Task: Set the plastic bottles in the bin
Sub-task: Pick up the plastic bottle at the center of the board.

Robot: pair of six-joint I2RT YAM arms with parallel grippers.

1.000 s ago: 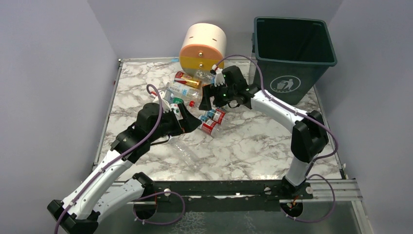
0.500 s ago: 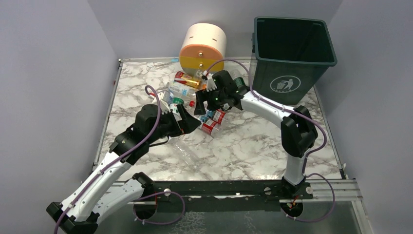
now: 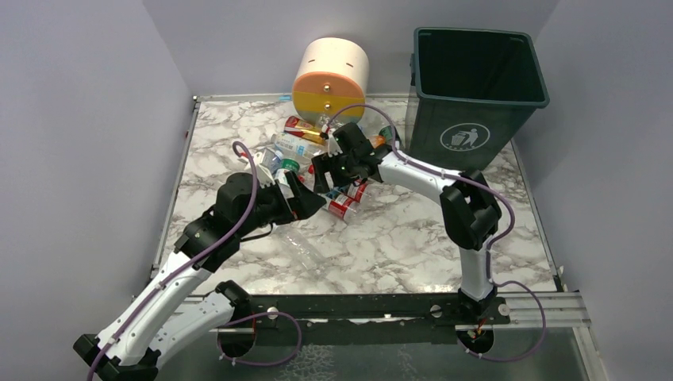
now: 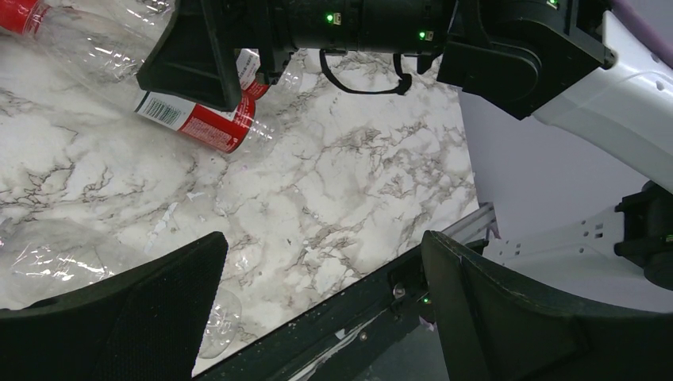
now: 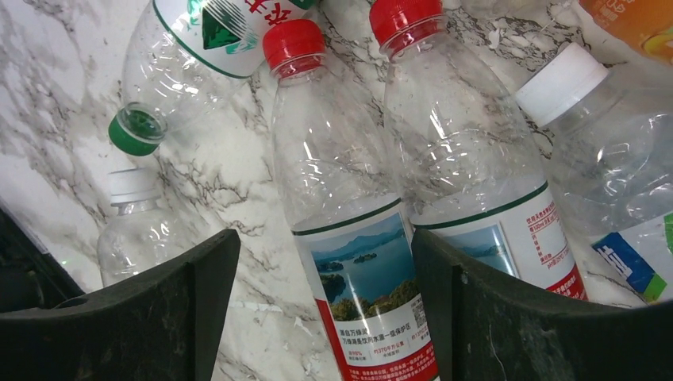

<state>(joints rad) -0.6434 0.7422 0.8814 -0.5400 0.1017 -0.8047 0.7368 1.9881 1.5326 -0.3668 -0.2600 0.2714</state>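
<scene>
Several plastic bottles (image 3: 305, 147) lie in a heap on the marble table, in front of the round drawer unit. The dark green bin (image 3: 476, 87) stands at the back right. My right gripper (image 3: 324, 171) is open and low over the heap. In the right wrist view its jaws (image 5: 321, 262) straddle a clear red-capped bottle with a lake label (image 5: 349, 238), with a gap on the left side. A second red-capped bottle (image 5: 460, 159) lies beside it. My left gripper (image 3: 305, 202) is open and empty (image 4: 321, 246) over bare marble, near a red-labelled bottle (image 4: 198, 119).
The cream, orange and yellow drawer unit (image 3: 329, 75) stands at the back behind the heap. A clear crushed bottle (image 3: 305, 246) lies alone near the front. The two grippers are close together. The table's front rail (image 3: 357, 305) is below.
My right gripper has moved left and down over the heap of bottles. My left arm has hardly moved.
</scene>
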